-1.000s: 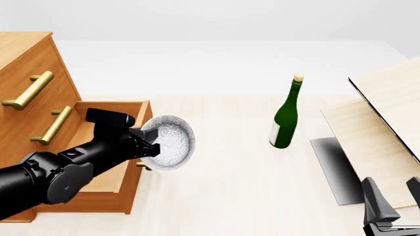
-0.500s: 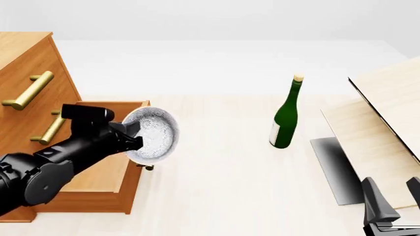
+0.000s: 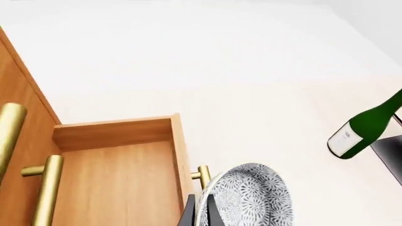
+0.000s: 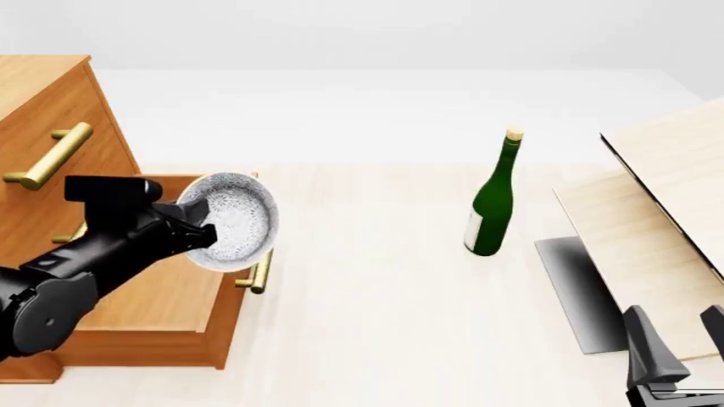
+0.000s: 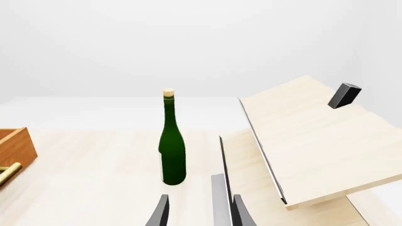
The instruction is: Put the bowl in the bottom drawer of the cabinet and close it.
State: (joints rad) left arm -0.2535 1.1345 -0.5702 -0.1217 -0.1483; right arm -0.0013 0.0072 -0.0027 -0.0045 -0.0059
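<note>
Jaws of left gripper (image 4: 202, 235) clamp the bowl (image 4: 232, 220) by its rim, tilted over the bottom drawer (image 4: 169, 292) front — advance it inward, level it before release.

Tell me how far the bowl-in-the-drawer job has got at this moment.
Done: the bottom drawer stands pulled out of the cabinet, and the left gripper has the bowl by its rim, lifted and tilted. In hand: the bowl hangs above the drawer's front edge, not yet inside. Left: lower and release it in the drawer, then push the drawer shut. The right gripper sits idle, holding nothing.
</note>
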